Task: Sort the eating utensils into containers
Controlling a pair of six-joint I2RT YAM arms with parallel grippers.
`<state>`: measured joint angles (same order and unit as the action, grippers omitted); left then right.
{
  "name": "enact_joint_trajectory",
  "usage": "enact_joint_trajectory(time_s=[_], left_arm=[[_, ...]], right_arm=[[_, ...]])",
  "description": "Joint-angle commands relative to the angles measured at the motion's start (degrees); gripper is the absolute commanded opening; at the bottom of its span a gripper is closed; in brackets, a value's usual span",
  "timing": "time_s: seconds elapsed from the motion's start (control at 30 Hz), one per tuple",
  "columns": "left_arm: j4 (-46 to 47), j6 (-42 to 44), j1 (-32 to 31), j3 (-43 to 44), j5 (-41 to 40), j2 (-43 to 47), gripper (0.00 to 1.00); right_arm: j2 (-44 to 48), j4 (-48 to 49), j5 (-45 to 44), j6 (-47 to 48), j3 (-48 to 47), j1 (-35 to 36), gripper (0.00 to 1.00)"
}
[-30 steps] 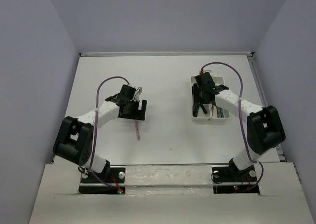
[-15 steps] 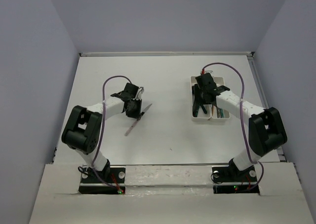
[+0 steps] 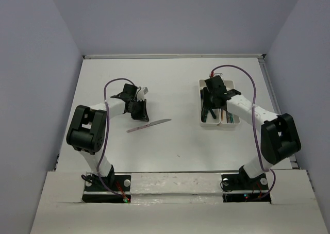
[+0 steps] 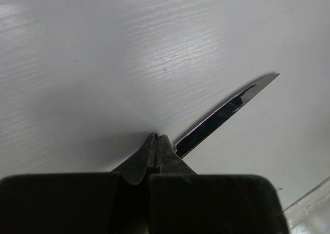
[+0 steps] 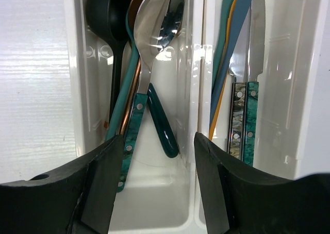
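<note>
A knife with a pink handle (image 3: 135, 129) and silver blade (image 4: 227, 110) lies flat on the table. My left gripper (image 3: 140, 111) is just above it, its jaws pressed shut on each other (image 4: 156, 138). The blade runs out from behind the right finger and the handle is hidden under the gripper. Nothing shows between the pads. My right gripper (image 5: 157, 141) hangs open over the near end of the left white tray (image 5: 154, 208), which holds several spoons (image 5: 157, 28) in black, copper, teal and silver. The adjoining right tray (image 5: 289, 89) holds several knives (image 5: 246, 115).
The joined trays (image 3: 210, 122) sit at the right of the table under the right arm (image 3: 242, 107). Grey walls close in the table on three sides. A purple cable (image 3: 116, 82) loops over the left arm. A clear plastic edge (image 4: 314, 203) shows at the lower right of the left wrist view.
The left gripper has closed from wide open. The pink-handled knife swung on the table from pointing toward the near edge to lying almost crosswise, blade to the right. The right gripper has stayed put.
</note>
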<state>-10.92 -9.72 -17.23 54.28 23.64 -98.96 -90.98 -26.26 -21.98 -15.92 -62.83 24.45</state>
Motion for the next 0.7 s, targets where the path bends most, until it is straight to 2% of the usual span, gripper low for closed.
enact_joint_trajectory(time_s=[0.0, 0.13, 0.17, 0.2, 0.23, 0.33, 0.37, 0.43, 0.5, 0.53, 0.67], left_arm=[[-6.04, 3.91, 0.18, -3.04, 2.46, -0.98, 0.0], [-10.17, 11.36, 0.18, 1.52, 1.15, 0.95, 0.0], [-10.79, 13.13, 0.18, 4.05, 0.54, 2.79, 0.04], [-11.49, 16.45, 0.18, 5.03, 0.18, 4.02, 0.12], [-11.84, 18.22, -0.08, 5.83, -0.34, 5.43, 0.29], [-11.06, 25.76, -1.39, 6.45, -3.06, 11.75, 0.55], [-10.62, 28.24, -2.88, 5.23, -5.07, 14.64, 0.67], [-10.0, 35.36, -4.99, 2.86, -9.2, 16.51, 0.74], [-11.05, 40.19, -7.97, 1.11, -10.19, 17.57, 0.76], [-11.66, 44.22, -8.6, 0.22, -10.36, 17.48, 0.8], [-14.83, 48.82, -11.33, -1.9, -13.34, 12.15, 0.9]], right_arm=[[3.53, 0.51, 0.36, 1.33, -2.47, 0.34, 0.62], [3.97, 0.33, 1.67, 1.77, -2.48, 0.34, 0.62], [4.05, 0.33, 1.85, 1.77, -2.39, 0.34, 0.62], [4.23, 0.33, 2.37, 1.77, -2.04, 0.34, 0.62], [4.32, 0.33, 2.55, 1.69, -1.95, 0.34, 0.62], [4.58, 0.42, 3.34, 1.6, -1.25, 0.34, 0.62], [4.58, 0.33, 3.52, 1.77, -1.16, 0.34, 0.62], [4.67, 0.25, 3.96, 1.77, -0.98, 0.34, 0.62], [4.93, 0.07, 4.13, 1.77, -0.81, 0.34, 0.62], [5.02, -0.1, 4.31, 1.86, -0.81, 0.34, 0.62], [5.2, -0.19, 4.75, 1.51, -0.63, 0.87, 0.62]])
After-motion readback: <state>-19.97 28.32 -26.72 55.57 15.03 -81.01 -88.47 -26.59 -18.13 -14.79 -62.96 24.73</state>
